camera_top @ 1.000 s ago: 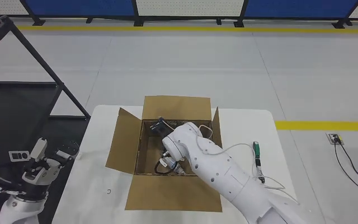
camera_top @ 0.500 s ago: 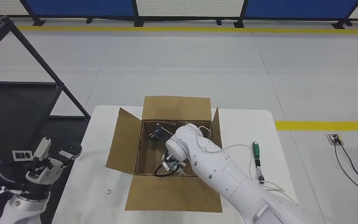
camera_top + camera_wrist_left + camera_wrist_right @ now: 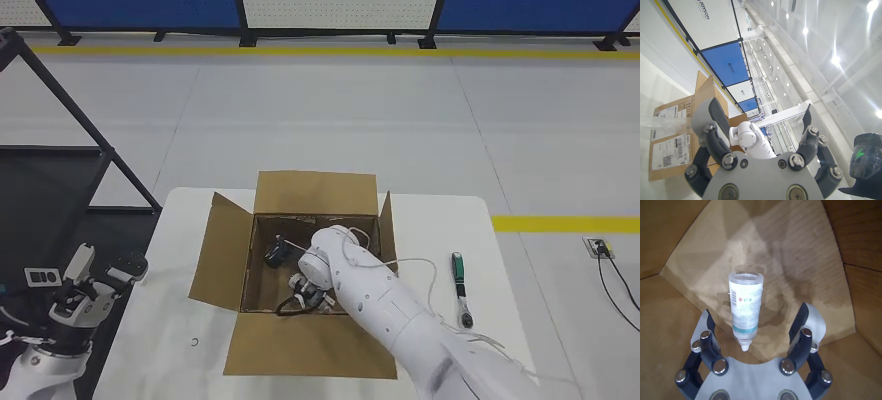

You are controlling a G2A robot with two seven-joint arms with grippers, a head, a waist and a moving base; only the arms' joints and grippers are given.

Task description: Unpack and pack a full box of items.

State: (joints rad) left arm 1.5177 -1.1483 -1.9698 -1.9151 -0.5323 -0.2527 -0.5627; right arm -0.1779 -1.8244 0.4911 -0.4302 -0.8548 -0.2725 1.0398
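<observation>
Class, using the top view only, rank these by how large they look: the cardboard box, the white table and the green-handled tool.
Largest to smallest:
1. white table
2. cardboard box
3. green-handled tool

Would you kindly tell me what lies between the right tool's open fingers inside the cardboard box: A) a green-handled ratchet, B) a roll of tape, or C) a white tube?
C: the white tube lies on the cardboard box floor, within the open right tool, untouched.

The tube (image 3: 745,306) carries a barcode, round signs and print too fine to read. On the box (image 3: 704,91) stand white labels (image 3: 668,151) with barcodes, and handling marks. Wall panels (image 3: 728,64) bear a logo; a dark device (image 3: 865,161) shows a green lightning sign.
</observation>
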